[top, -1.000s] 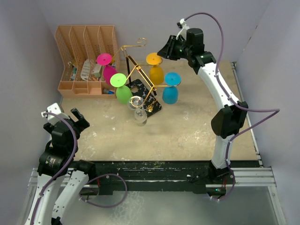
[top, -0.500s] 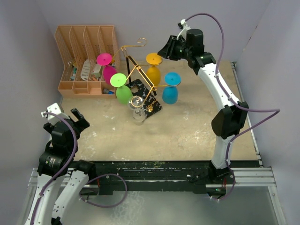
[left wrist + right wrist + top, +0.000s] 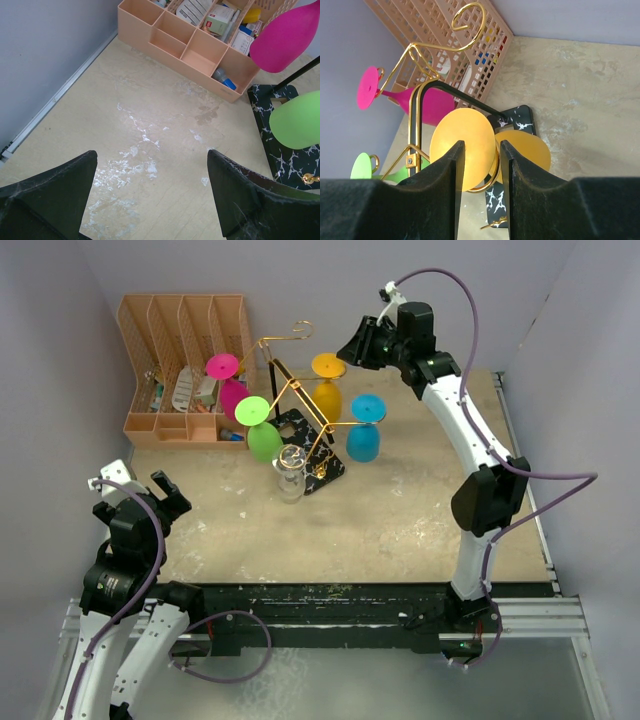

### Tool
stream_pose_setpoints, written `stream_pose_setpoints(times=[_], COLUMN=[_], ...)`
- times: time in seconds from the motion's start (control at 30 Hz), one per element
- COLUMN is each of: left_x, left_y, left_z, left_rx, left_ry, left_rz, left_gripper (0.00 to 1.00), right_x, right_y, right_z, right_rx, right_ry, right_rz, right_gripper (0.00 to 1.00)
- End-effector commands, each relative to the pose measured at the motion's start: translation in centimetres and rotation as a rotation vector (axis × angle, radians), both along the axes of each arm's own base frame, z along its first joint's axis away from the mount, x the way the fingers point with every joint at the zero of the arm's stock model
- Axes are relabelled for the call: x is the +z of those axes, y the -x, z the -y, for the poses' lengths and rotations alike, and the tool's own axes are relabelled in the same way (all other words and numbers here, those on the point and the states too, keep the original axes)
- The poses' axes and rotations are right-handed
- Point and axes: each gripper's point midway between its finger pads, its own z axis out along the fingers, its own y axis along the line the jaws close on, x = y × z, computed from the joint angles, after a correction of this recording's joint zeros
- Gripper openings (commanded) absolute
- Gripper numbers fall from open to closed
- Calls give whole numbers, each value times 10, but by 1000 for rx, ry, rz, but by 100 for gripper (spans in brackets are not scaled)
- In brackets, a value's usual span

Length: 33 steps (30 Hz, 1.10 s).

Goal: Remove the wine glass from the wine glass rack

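Gold rack (image 3: 327,470), yellow glass (image 3: 445,140) hanging, right tool (image 3: 482,145) ajar, left tool (image 3: 151,155) wide, both empty

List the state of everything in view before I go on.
Wine glass rack, standing upright.
Yellow wine glass, hanging upside down on the rack.
Pink wine glass, hanging likewise.
Green wine glass, hanging likewise.
Blue wine glass, hanging likewise.
Clear wine glass, hanging likewise.
Right gripper, open, at the yellow glass's foot, nothing held.
Left gripper, open, empty.
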Motion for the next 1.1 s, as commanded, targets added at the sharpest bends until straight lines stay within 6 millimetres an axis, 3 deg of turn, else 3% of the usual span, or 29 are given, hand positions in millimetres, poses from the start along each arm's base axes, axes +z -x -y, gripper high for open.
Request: stream_pose_setpoints(times=[0.0,0.2,0.3,0.47,0.57,0.77,0.9,1.07], left_x=[8,7,7,8,7,7,7,7], left_y=[-6,-6,-6,-6,-6,-7,-7,-8], left_z=[3,3,3,3,4,5,5,7], left_rx=[-13,-12,-13,-13,-21,-27,-30,-39], left_ry=[1,1,1,1,0,-1,1,1], left_rz=[36,35,35,38,36,34,34,34], left_gripper=[93,94,94,94,94,94,94,94], right_x=[29,29,35,63,75,47,26,15], right_y=[5,6,9,39,65,94,97,101], right_z=[-4,-3,9,46,47,32,46,59], right_rx=[26,13,-57,-212,-159,17,-36,-90], right_ry=[-9,4,6,-16,-39,28,82,123], right_rz=[76,84,89,164,208,98,75,57], right_gripper=[37,37,37,40,43,51,53,54])
